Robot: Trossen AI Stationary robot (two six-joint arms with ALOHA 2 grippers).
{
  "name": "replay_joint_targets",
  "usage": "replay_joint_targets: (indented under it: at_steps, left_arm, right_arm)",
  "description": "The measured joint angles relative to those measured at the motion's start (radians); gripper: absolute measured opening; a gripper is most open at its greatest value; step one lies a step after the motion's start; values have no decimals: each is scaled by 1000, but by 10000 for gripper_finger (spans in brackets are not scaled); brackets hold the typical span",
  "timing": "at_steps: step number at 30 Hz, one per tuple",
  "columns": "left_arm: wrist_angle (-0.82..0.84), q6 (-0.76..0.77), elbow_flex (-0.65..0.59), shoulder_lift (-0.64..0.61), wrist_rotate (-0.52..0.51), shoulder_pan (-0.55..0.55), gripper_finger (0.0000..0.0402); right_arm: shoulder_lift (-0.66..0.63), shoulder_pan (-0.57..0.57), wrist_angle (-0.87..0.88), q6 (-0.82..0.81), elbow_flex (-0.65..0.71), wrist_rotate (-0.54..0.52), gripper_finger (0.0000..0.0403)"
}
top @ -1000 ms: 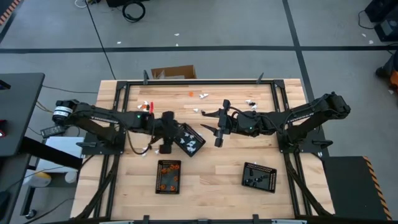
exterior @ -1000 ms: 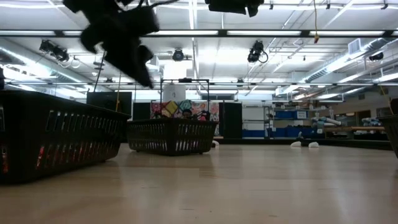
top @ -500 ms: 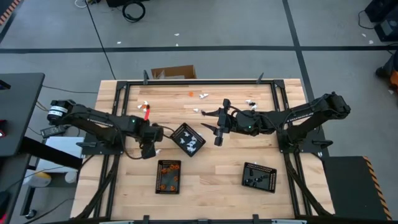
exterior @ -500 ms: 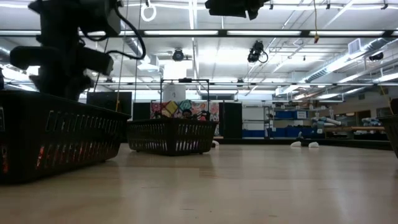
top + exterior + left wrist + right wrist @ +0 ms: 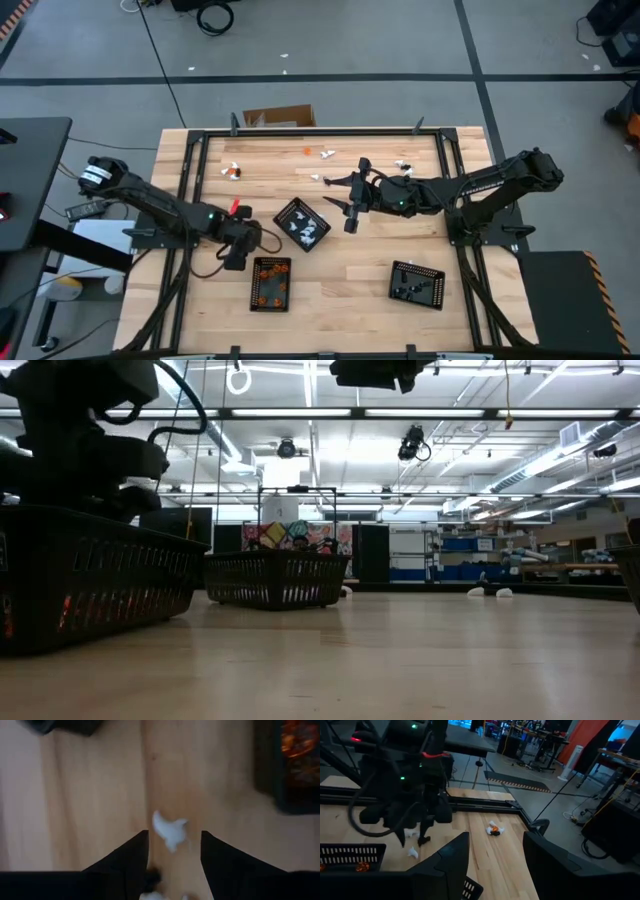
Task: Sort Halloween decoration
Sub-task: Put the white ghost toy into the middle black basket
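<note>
Wooden bench (image 5: 330,285): three black trays. Loose toy pieces (image 5: 232,171) lie scattered along the far edge. Left claw (image 5: 172,862) open, empty, above a white piece (image 5: 169,831). Right claw (image 5: 492,860) open, empty, mid-bench.

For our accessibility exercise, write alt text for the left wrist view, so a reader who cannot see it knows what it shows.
The left pincer, fingers open, hangs over a small white toy piece lying on the wooden table. A black tray holding orange pieces sits at the picture's edge.
</note>
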State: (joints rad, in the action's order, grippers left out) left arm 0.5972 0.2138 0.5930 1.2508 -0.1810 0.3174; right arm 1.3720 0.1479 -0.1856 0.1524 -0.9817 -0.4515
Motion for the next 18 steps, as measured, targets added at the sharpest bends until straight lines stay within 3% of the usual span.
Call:
replay_joint_targets:
  at_steps: [9, 18]
  left_arm:
    - [-41, -42, 0, 84, 0, -8, 219]
    - [-71, -6, 2, 132, 44, -36, 188]
  right_arm:
    - [0, -2, -8, -4, 0, 0, 191]
    - [0, -2, -8, -11, 0, 0, 191]
